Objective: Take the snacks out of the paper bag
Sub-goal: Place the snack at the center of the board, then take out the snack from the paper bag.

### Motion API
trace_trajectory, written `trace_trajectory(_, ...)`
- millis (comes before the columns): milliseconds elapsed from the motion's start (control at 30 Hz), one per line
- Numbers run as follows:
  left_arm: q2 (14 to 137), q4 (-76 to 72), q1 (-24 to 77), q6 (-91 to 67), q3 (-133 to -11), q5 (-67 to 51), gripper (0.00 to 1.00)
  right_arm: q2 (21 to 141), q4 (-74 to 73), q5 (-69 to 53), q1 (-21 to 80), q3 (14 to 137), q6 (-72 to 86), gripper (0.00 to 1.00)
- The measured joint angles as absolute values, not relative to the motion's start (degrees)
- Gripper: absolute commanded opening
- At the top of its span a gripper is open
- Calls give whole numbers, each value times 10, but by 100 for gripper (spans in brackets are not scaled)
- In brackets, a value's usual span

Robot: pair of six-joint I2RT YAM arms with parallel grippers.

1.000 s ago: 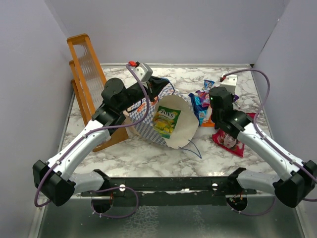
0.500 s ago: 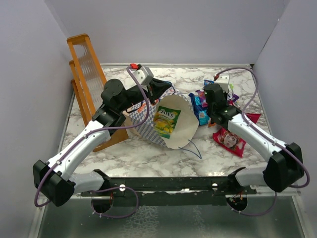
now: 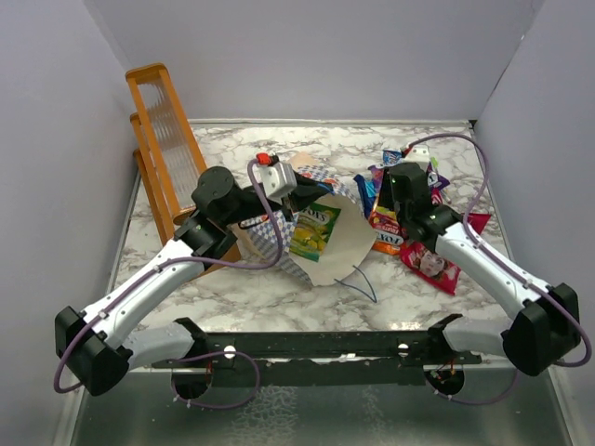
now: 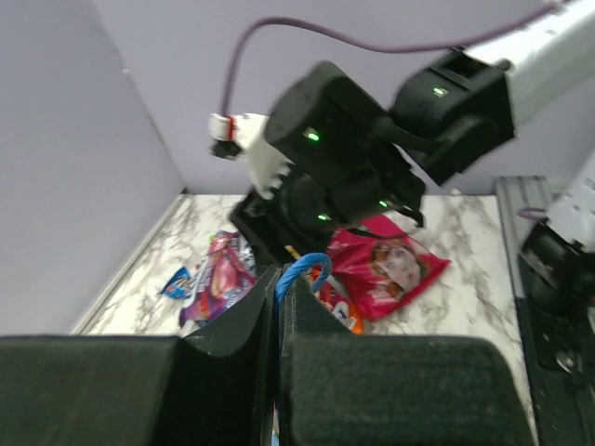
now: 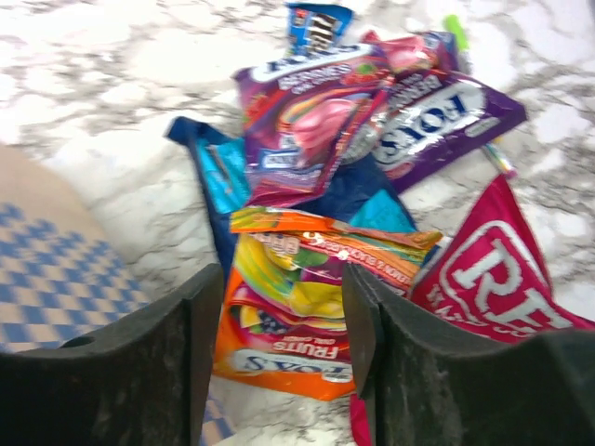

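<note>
Largely hidden under the left arm: the checkered outside of the paper bag [image 3: 339,255], lying on its side, cream mouth open. Inside that mouth, a green-yellow candy bag [image 3: 314,229], lettering too blurred to read. At the bag's upper edge, left gripper [image 4: 278,281] pinched tight on the blue cord handle [image 4: 302,269]. Right of the bag, right gripper [image 5: 279,288] spread apart, holding nothing, over an orange "FOX'S FRUITS" packet [image 5: 297,325]. Beyond that, a purple "FOX'S" packet [image 5: 437,116]. Beside it, a pink-red pouch [image 5: 493,269], cut off after "RE".
</note>
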State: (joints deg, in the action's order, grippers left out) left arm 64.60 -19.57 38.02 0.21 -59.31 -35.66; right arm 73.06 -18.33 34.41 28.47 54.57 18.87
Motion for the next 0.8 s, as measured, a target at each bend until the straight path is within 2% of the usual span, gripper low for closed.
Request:
trace_trajectory(167, 609, -152, 428, 39, -576, -380, 0, 688, -184, 241, 285, 547, 196, 65)
trace_trajectory(367, 575, -104, 429, 14, -558, -389, 0, 631, -173, 97, 285, 510, 199, 73)
trace_trajectory(533, 587, -58, 429, 1, -556, -352, 0, 547, -159, -6, 285, 461, 196, 74)
trace_trajectory(800, 615, -49, 429, 4, -558, -273, 0, 474, -159, -151, 285, 452, 186, 74)
